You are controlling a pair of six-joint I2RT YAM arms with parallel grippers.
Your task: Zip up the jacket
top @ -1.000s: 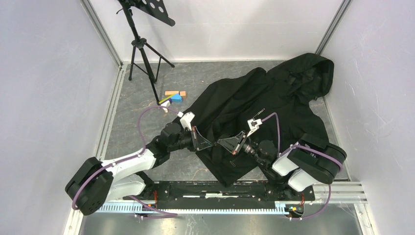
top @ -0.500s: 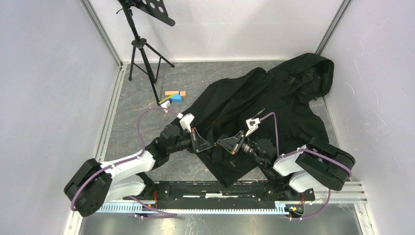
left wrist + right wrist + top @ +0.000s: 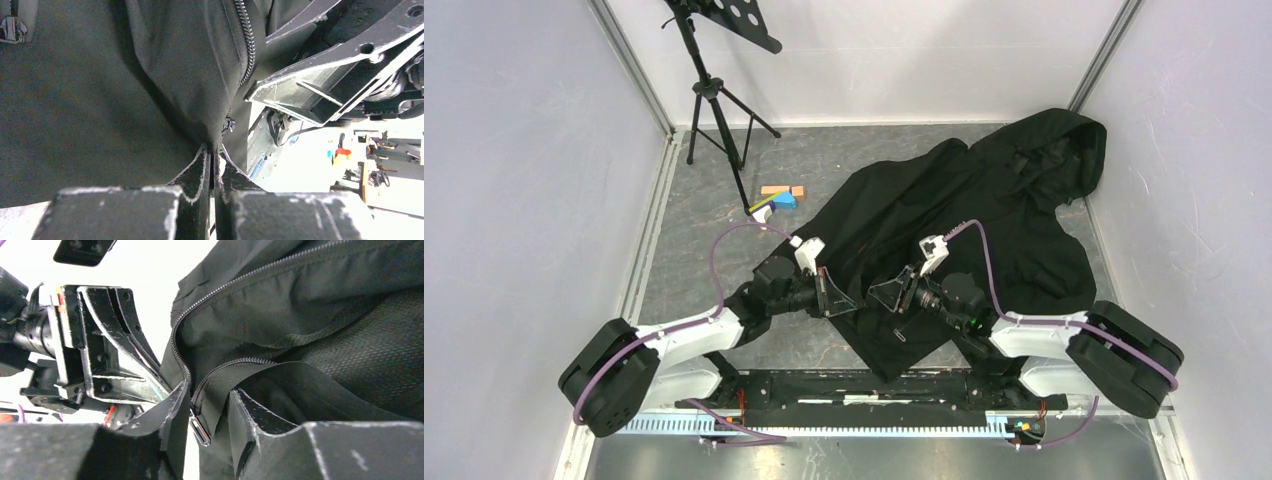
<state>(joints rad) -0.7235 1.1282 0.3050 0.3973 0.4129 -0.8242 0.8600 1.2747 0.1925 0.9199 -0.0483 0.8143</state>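
The jacket (image 3: 984,210) lay spread diagonally on the grey tabletop (image 3: 694,220), hood in the far right corner and hem toward the arm bases. Its lower front edge was raised between the two tools, the rows of zip teeth apart. The left tool (image 3: 212,157) was closed tight, pinching the fabric beside the teeth. The right tool (image 3: 210,405) stood partly open, the zip slider (image 3: 200,431) hanging between its fingers. One second earlier it had been closed, and its upper arm had since swung outward to the right.

White walls (image 3: 524,200) enclose a grey mottled tabletop (image 3: 684,210), black tripod (image 3: 714,100) far left.
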